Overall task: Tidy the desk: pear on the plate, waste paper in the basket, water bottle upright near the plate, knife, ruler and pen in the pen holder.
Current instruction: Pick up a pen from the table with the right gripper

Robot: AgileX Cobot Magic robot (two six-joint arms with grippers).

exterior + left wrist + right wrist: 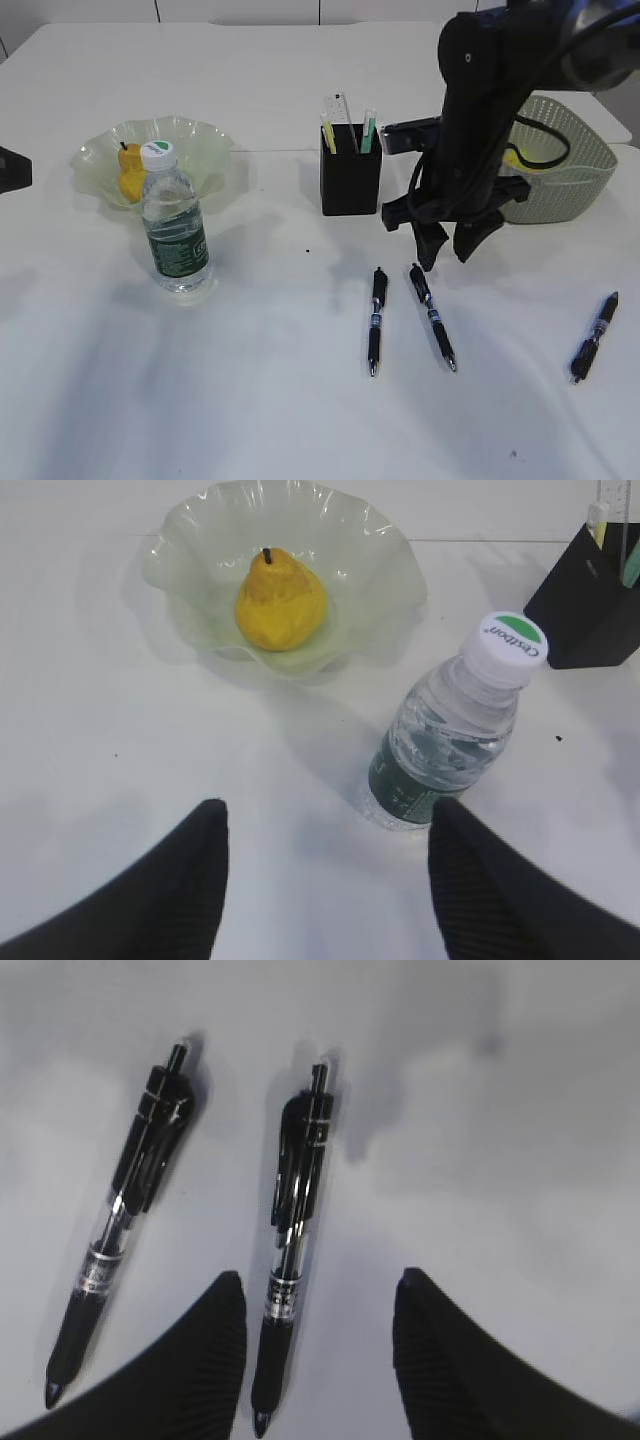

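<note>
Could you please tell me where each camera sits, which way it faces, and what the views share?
Exterior: faces the desk, slanting down; right arm shows above pens.
Left wrist: looks down at pear, bottle; open left end effector shows.
Right wrist: looks down at two pens; open right end effector shows.
Shared with exterior: bottle, pens.

Pen holder (351, 181) and basket (560, 160) flank the pens (432, 315)

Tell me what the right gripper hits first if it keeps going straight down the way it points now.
Probably the middle pen lying between the right gripper fingertips, nearer one finger, otherwise bare table. Jaws stand open; height above the pen is unclear.
</note>
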